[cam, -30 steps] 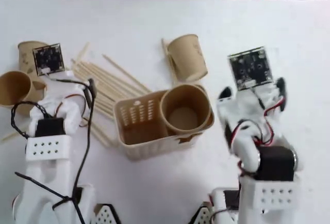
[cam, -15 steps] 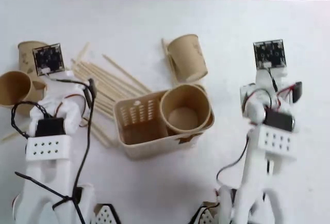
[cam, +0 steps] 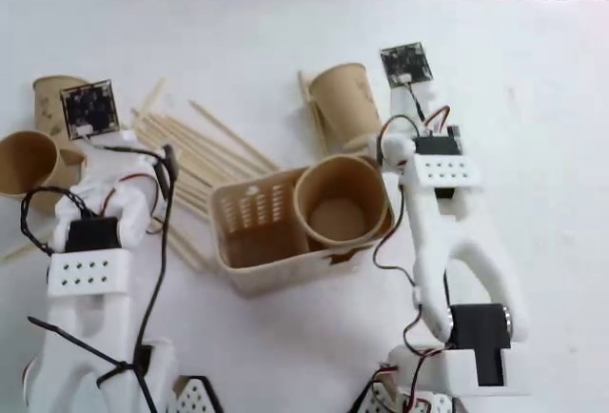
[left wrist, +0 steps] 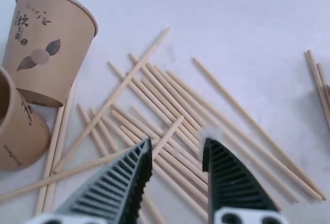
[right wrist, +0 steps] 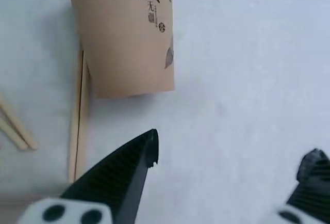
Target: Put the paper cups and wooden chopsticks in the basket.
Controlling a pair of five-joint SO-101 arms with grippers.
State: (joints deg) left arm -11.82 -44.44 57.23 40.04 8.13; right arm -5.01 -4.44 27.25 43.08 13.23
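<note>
With left claw (left wrist: 175, 158) and right claw (right wrist: 231, 149) spread empty, I've one paper cup (cam: 341, 206) in the basket (cam: 276, 270); three cups (cam: 347, 104), all wooden chopsticks (left wrist: 170, 105) left.

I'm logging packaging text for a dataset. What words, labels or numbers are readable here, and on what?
Paper cup in the right wrist view: dark printed characters down its side, which cannot be read reliably.
Paper cup with a leaf drawing in the left wrist view: small characters, too small to read.
Paper cup beside it: a tiny line of print, unreadable.
Basket and wooden chopsticks: no print.
</note>
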